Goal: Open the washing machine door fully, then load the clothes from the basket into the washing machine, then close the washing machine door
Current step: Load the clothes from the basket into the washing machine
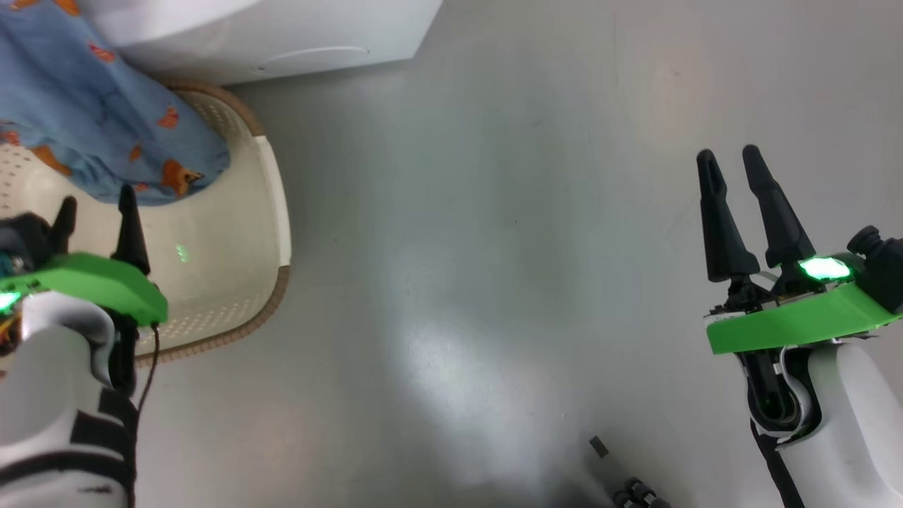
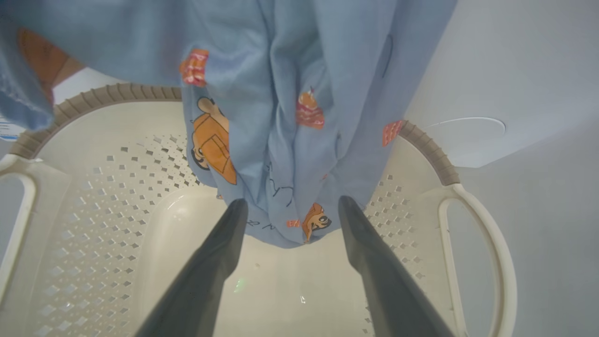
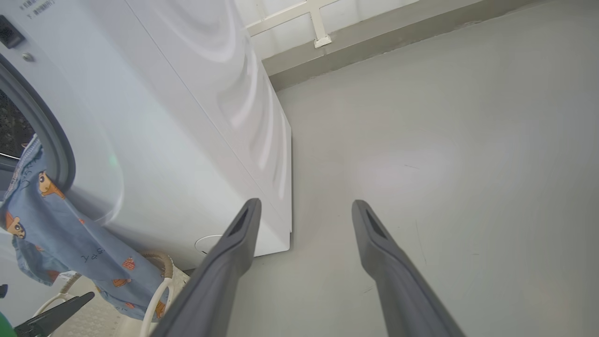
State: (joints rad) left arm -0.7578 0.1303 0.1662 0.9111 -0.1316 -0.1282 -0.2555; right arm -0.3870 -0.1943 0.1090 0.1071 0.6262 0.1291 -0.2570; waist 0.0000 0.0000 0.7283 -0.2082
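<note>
Over the basket [image 1: 271,183], the left claw [image 1: 97,196] points, spread wide, at the clothes [image 1: 106,120].

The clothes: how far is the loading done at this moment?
Done: the door is open; the clothes hang from the washing machine mouth down into the basket. In hand: open left fingers are at the hanging end. Left: push it inside, close the door.

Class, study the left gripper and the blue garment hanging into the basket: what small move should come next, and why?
Probably advance the left gripper slightly and close on the garment. Its fingers stand open either side of the garment's lower tip, which trails from the washing machine into the basket.
</note>
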